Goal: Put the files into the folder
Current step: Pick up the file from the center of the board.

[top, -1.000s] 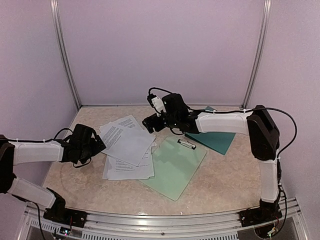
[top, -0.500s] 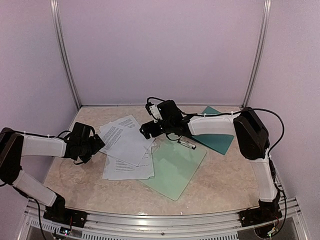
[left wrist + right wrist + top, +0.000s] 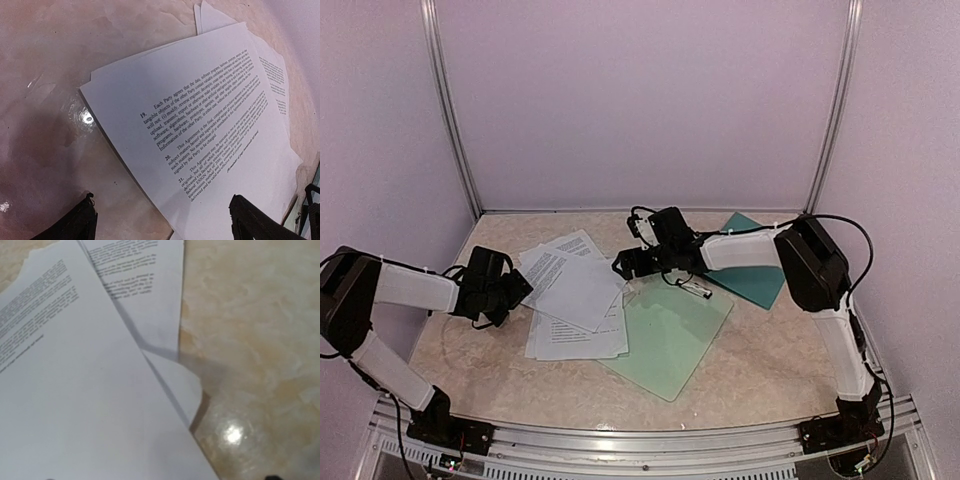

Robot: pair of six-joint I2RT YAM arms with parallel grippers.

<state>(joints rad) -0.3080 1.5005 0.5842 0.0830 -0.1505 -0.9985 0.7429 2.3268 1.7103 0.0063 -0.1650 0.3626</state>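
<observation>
**Top view.** The files [image 3: 578, 297] are lying as a fanned pile on the table [image 3: 760, 360], left of centre. The sheets are not squared up. The top sheet's long axis is running diagonally from far left to near right, and the sheets under it are running more near-to-far. The folder [image 3: 757, 280] is lying flat, well apart at far right, with one corner pointing at the back wall. The mint clipboard [image 3: 670, 335] is sitting between the two, touching the pile's right edge. The left gripper [image 3: 517, 290] is hovering at the pile's left edge and the right gripper [image 3: 622, 264] at its far right edge. I cannot tell the right jaws' state at this size.

**Left wrist.** The left gripper [image 3: 165, 222] is standing wide open and holding nothing, with the top sheet [image 3: 200, 130] below it. The text lines are climbing toward upper right, so the page's length is running toward lower right.

**Right wrist.** The fingers are barely showing, so I cannot tell how the jaws stand. A sheet corner [image 3: 192, 390] is curling off the table.

**Risks (judgement).**
- Flat paper is giving the jaws no edge, so a pinch may crease it or lift only one sheet.
- A push from one side may fan the pile wider.
- The curled corner may snag.
- The sheets may end up on the clipboard instead of in the folder.
</observation>
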